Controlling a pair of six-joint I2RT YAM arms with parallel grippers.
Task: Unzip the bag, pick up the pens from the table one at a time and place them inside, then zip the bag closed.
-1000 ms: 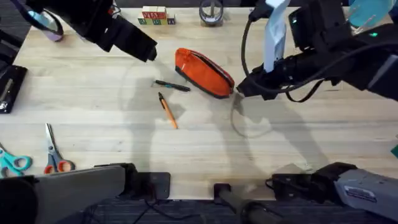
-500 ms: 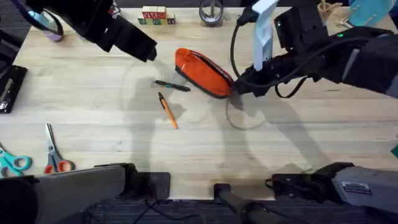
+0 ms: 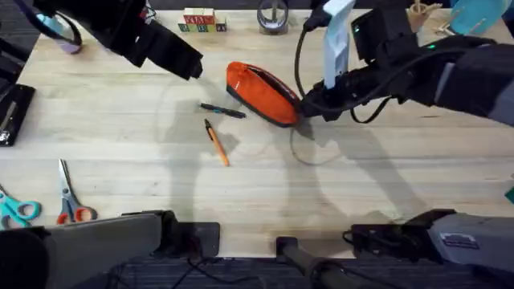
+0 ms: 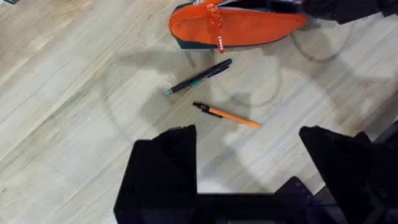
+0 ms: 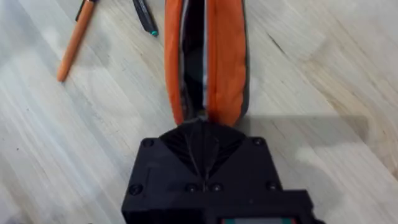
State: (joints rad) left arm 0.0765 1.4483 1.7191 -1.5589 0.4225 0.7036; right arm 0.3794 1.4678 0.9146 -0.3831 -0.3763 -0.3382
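The right fingers (image 5: 200, 121) are pressed together at the near end of the bag (image 5: 205, 56), shut on nothing, their tip at its open end. Over the last second that arm has moved only a little, down and to the left; a second ago its tip (image 3: 303, 109) was already at the bag's right end. The bag has not shifted. To my eye that means the bag is already unzipped and the shut fingers are about to spread it wider, with no pen moved yet. From the right wrist the bag shows a dark slit running down its middle between two orange sides, so the top is already parted some way; I would not swear to how far. It is a plump orange pouch with a dark edge, lying slantwise a little toward the far edge of the desk, near the middle. The left fingers (image 4: 249, 162) are spread wide, holding nothing, hanging above the desk with the pens below them. The black pen (image 3: 222, 111) lies just beside the bag on its left, and the orange pen (image 3: 217, 143) lies nearer the front edge, close to the black one but not touching.
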